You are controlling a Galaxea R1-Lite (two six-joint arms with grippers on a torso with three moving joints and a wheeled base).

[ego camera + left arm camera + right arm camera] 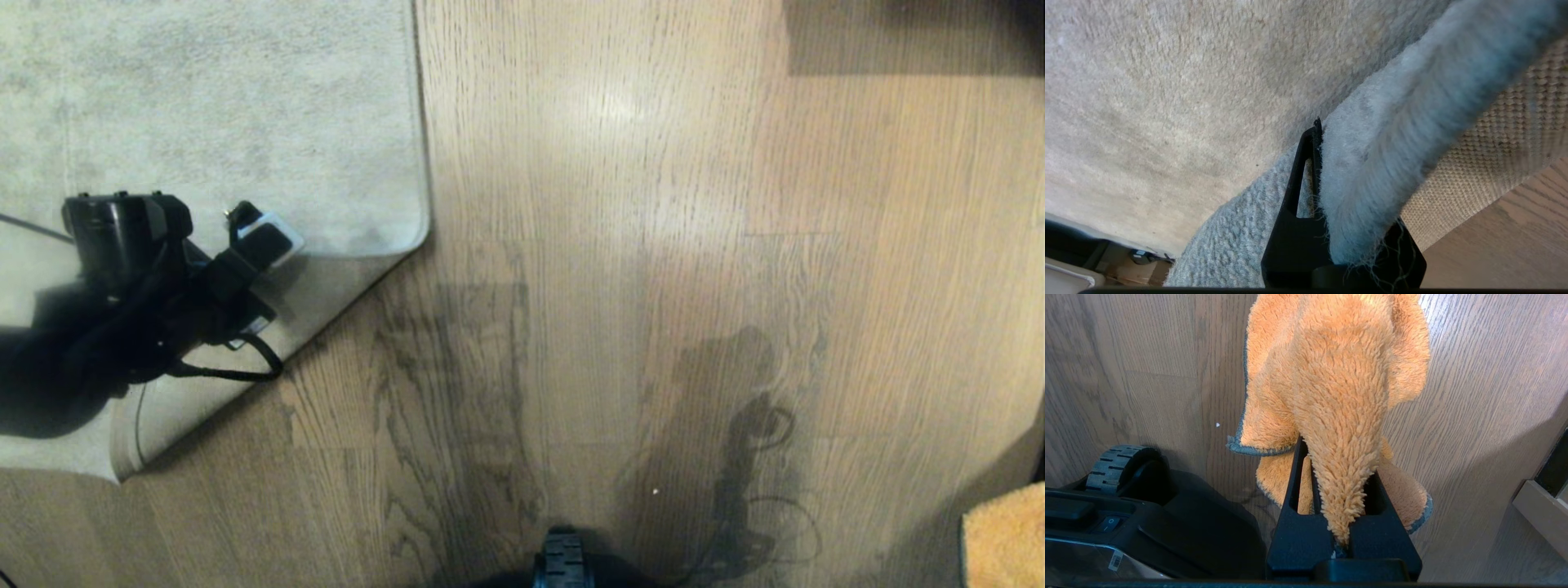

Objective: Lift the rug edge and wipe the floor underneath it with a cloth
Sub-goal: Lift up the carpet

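Pinching fuzzy rug edge point(1372, 163), woven backing point(1494, 155)

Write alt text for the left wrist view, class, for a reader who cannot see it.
The left pincer is shut on the rug edge, holding it folded up off the floor so that the tan woven backing faces outward. The rest of the pale grey-beige rug fills the view beyond it.

A pale furniture edge point(1541, 510) stands on the planks beside a dark opening.
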